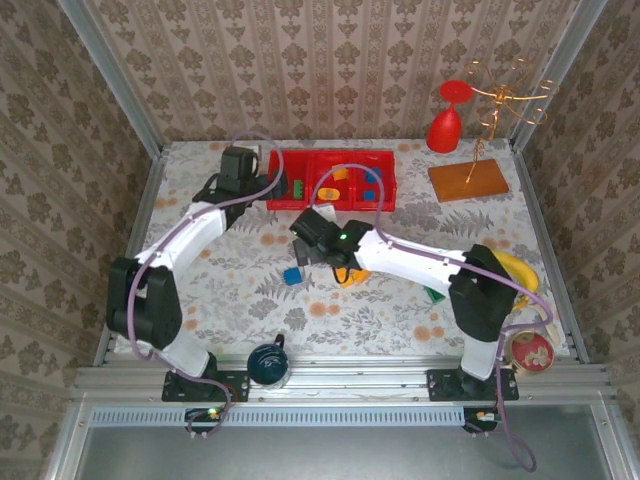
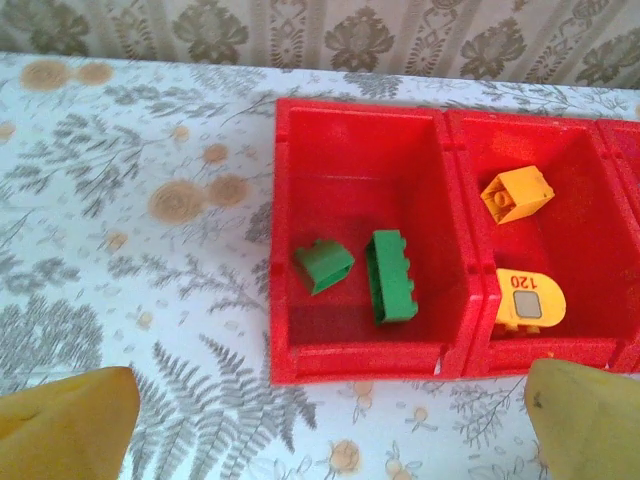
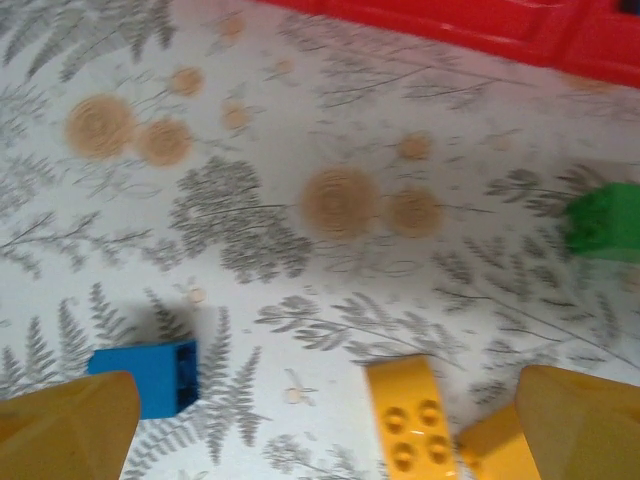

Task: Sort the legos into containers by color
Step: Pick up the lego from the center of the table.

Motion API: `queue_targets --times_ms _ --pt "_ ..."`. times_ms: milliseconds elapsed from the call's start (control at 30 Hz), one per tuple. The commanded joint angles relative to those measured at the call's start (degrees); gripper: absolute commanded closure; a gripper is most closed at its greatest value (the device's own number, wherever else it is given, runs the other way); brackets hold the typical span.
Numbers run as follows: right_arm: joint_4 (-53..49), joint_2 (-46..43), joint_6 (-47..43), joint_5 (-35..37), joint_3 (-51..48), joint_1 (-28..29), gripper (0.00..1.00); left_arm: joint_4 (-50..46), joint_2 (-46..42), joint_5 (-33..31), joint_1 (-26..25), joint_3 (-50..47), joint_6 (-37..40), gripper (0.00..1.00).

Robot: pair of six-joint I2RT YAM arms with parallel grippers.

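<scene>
The red three-compartment tray (image 1: 385, 160) lies at the back of the table. In the left wrist view its left compartment (image 2: 300, 150) holds two green legos (image 2: 324, 266) (image 2: 391, 276), and the middle one holds two orange legos (image 2: 516, 192) (image 2: 529, 298). My left gripper (image 2: 330, 430) (image 1: 262, 178) hangs open just in front of the left compartment, holding nothing. My right gripper (image 3: 328, 430) (image 1: 322, 262) hovers open above the cloth. A blue lego (image 3: 150, 375) (image 1: 292, 276) lies by its left finger and an orange lego (image 3: 408, 420) (image 1: 350, 275) toward its right finger. A green lego (image 3: 605, 220) lies further off.
Another green lego (image 1: 435, 293) lies under the right arm. A banana (image 1: 520, 270) is at the right, an orange-brown board (image 1: 470, 180) and a red goblet (image 1: 447, 120) at the back right. A dark cup (image 1: 267, 362) and a round tin (image 1: 530, 350) sit near the front edge.
</scene>
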Motion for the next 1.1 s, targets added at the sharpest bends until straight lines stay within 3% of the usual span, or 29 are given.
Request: queue_targets --times_ms 0,300,567,1067 --pt "-1.97 4.4 -1.47 -3.49 3.84 1.19 0.05 3.58 -5.01 -0.71 2.56 -7.38 -5.28 0.0" --pt "-3.43 14.31 -2.77 -10.3 11.31 4.14 0.09 5.93 -19.17 -4.11 8.01 -22.62 -10.13 0.0" --pt "-6.25 20.05 -2.97 -13.05 15.67 4.4 0.16 7.54 -28.12 -6.07 11.37 -29.54 -12.24 0.0" --pt "-10.05 24.42 0.73 -10.93 18.45 2.56 0.32 8.75 -27.91 -4.17 12.37 -30.94 -13.08 0.0"
